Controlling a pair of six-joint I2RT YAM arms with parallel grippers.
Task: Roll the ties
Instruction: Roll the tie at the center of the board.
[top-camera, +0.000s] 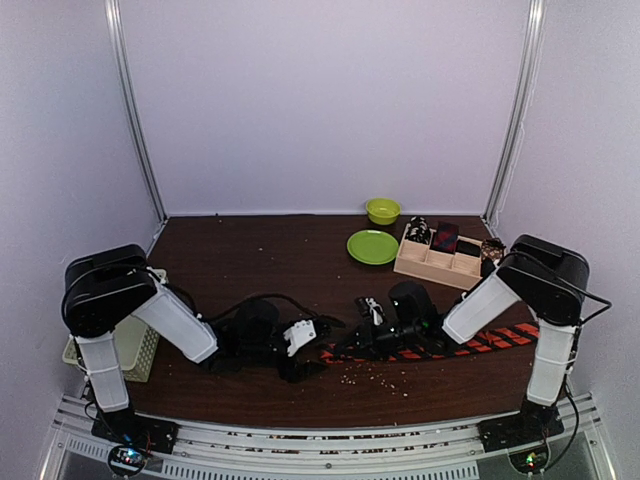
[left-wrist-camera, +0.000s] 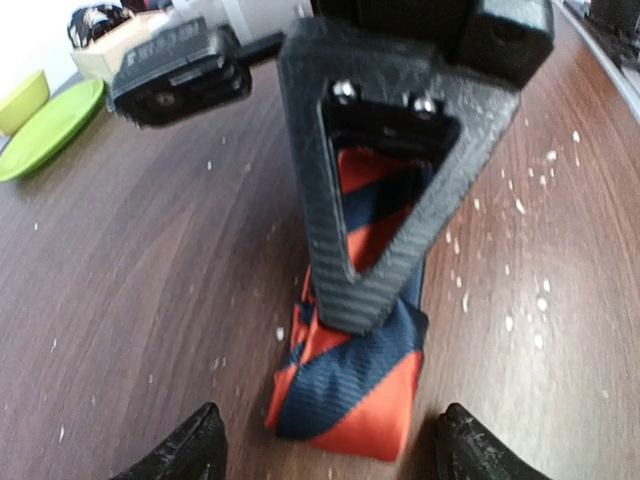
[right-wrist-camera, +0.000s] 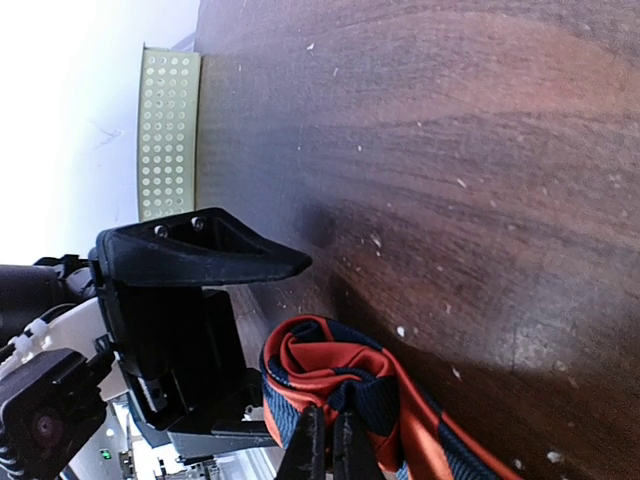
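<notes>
Tie (left-wrist-camera: 345, 400), orange w/ dark stripes, lies folded on table (left-wrist-camera: 130, 300), front-centre. R hand (right-wrist-camera: 327, 445) pinched nearly closed on its fold. L hand (left-wrist-camera: 325, 445) spread wide, fingers either side of tie's end, gaps showing. Green plate (top-camera: 372, 246) & wooden tray (top-camera: 440, 258) well behind.

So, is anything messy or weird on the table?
Yes. Pale crumbs are sprinkled over the brown table, mostly just in front of the striped tie. One end of the tie is bunched into a lump instead of lying flat.
</notes>
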